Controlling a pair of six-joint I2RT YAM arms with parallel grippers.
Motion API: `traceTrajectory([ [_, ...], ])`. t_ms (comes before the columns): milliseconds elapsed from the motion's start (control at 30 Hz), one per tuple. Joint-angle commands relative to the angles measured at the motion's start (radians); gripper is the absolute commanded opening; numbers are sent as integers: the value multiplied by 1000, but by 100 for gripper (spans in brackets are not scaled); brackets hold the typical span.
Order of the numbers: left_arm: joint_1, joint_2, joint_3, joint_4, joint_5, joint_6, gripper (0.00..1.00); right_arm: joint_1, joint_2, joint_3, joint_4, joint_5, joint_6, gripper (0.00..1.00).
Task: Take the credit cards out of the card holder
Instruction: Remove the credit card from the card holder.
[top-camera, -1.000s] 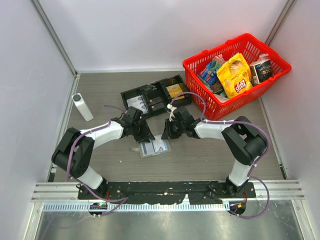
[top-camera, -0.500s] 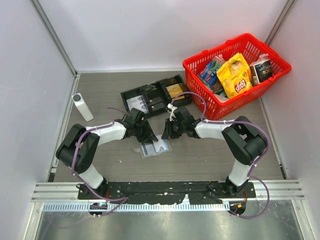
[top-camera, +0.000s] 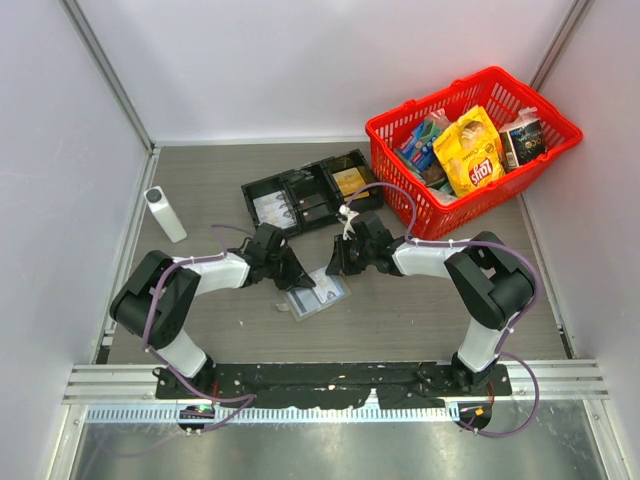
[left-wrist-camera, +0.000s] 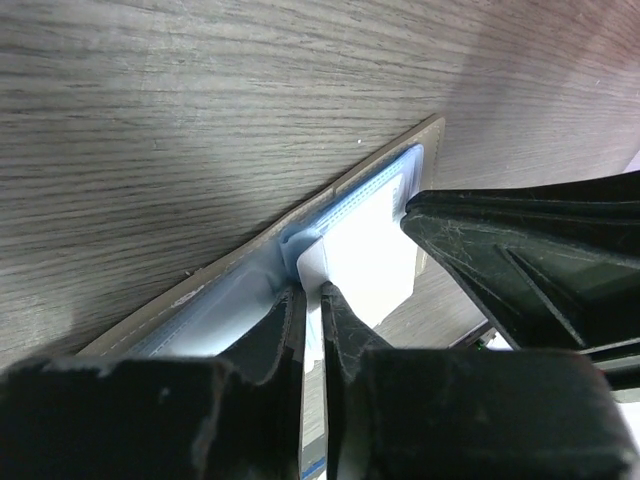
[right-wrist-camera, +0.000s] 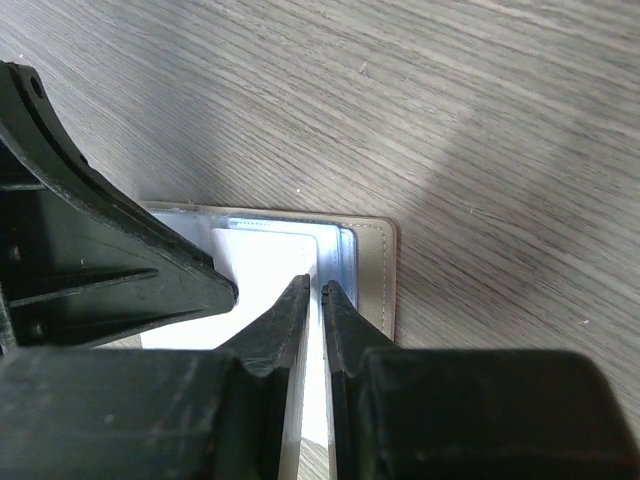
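fingers of the left gripper (top-camera: 291, 272) were drawn in to a thin slit, tips set at a corner of a white card. a white strip showed in the slit, but whether the card was pinched could not be told. fingers of the right gripper (top-camera: 335, 268) were likewise narrow, tips over the opposite end of the card holder (top-camera: 318, 293); grip not confirmable.

the card holder lay on the bench (top-camera: 450, 315), directly between the two grippers and askew to the bench edge. it was a small flat sleeve, grey-tan at the rim with a rounded corner, its inner face pale blue and glossy. the credit cards (left-wrist-camera: 372, 258) sat on that inner face. one plain white face was uppermost, with a pale blue edge showing beside it at the holder's end.

the number of cards could not be made out, and any print on them was too faint to read. from above, both grippers overhung the holder's back edge and hid parts of it. in each wrist view the camera's own fingers blocked the lower part of the picture, and the opposing gripper's black body covered part of the holder.
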Motion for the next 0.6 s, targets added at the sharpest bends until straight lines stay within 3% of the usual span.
traceTrajectory([
  [0,-7,-36,-17,123,0,-21,7,7,12,-30,-33,19,-13,15],
  [200,-7,-87,-37,103,-7,-19,0,6,13,-38,-35,31,-16,15],
  [567,-4,-179,-62,-64,-39,7,0,3,15,-47,-33,51,-23,15],
])
